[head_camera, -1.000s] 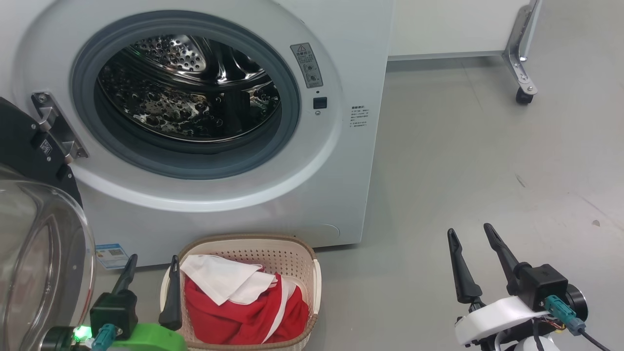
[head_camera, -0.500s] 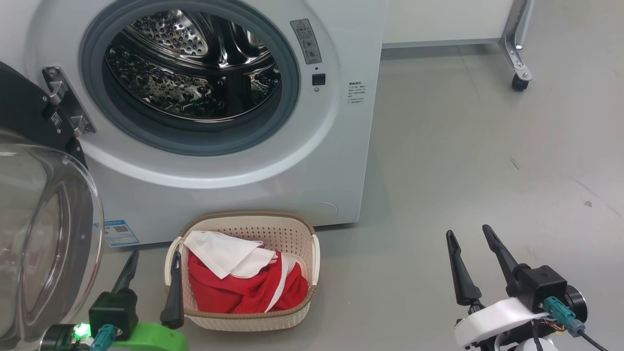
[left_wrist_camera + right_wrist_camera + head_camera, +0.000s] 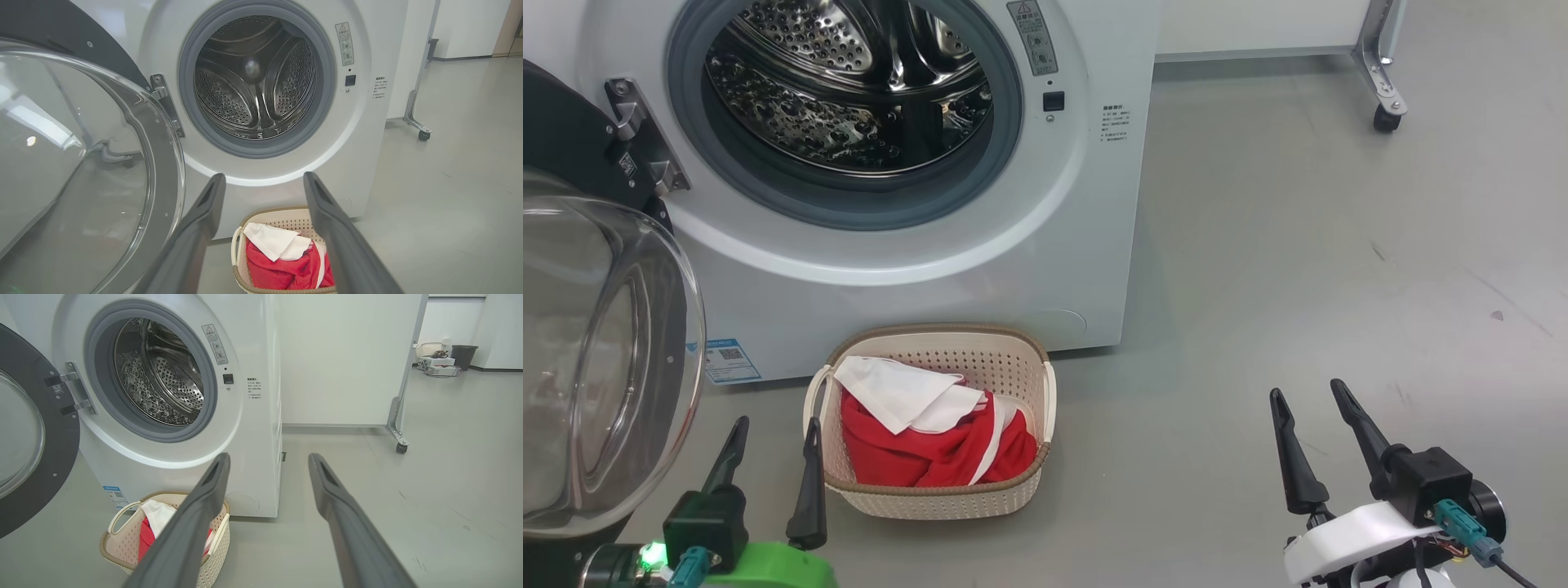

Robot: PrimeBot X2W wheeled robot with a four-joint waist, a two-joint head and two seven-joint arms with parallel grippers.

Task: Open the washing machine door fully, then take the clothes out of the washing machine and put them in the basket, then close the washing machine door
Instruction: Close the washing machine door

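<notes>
Washing machine door (image 3: 605, 351), round, glossy black with a bulging clear glass window, stands open just left of the left pincer (image 3: 777, 421), whose fingers are spread and empty. The right pincer (image 3: 1305, 389), likewise released, is well apart. Judgement: closing falls to the left arm, pushing rightward toward the perforated steel drum (image 3: 849, 98).

A grey warning label (image 3: 1033, 37) with a triangle sign at its top stands on the front of the washing machine (image 3: 915, 286), just right of the drum opening near the upper edge. Its writing is too fine to read. A printed block (image 3: 1114, 122) of dark lines near the front's right edge is also unreadable. A blue sticker (image 3: 724, 360) with a square code sits at the lower left corner. A small white code tag (image 3: 627, 163) is on the door (image 3: 564, 135) beside the hinge.
</notes>
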